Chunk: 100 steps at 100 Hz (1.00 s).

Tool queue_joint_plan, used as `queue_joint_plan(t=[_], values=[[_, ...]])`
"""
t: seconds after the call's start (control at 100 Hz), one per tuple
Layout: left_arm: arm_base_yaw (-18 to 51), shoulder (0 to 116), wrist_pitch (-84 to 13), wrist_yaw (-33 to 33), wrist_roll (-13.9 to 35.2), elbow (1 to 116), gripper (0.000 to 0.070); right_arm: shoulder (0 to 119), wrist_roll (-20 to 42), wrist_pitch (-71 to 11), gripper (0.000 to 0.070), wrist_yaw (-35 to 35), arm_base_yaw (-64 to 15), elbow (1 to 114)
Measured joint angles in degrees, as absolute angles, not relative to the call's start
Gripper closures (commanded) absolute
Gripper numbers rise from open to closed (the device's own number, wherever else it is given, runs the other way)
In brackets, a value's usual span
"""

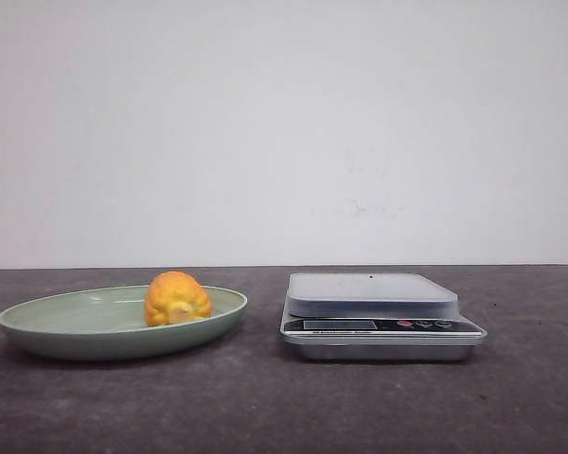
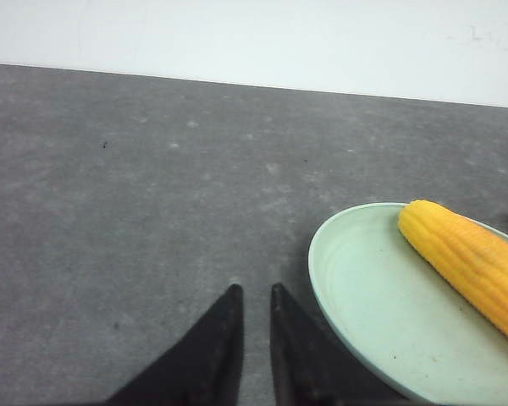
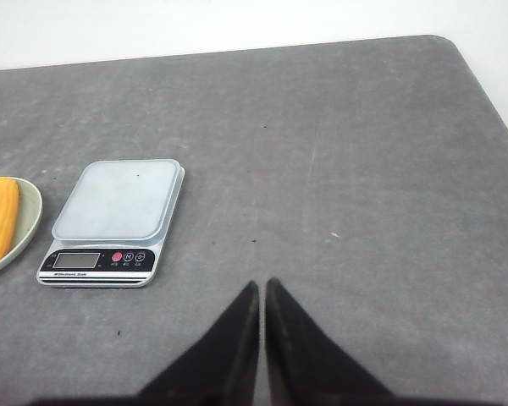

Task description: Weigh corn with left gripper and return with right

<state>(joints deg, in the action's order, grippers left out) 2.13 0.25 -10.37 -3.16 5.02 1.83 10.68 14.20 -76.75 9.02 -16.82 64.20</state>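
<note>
The corn lies in the green plate at the left of the table, its pale cut end facing the camera. In the left wrist view the corn is a yellow-orange cob on the plate, beside and ahead of my left gripper, whose fingers stand almost together with a narrow gap and hold nothing. The silver scale stands empty right of the plate. My right gripper is shut and empty over bare table, with the scale and the corn off to its side. Neither gripper shows in the front view.
The grey tabletop runs back to a white wall. The scale's display and buttons face the front. The table's far rounded corner shows in the right wrist view.
</note>
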Motion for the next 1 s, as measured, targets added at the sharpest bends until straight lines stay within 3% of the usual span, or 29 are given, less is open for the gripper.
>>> queue_joint_plan(t=[1.0], values=[[2.1, 0.3, -10.4, -3.2, 5.0, 1.8, 0.0688, 10.7, 13.3, -74.3, 0.0696, 20.7, -15.7, 64.2]])
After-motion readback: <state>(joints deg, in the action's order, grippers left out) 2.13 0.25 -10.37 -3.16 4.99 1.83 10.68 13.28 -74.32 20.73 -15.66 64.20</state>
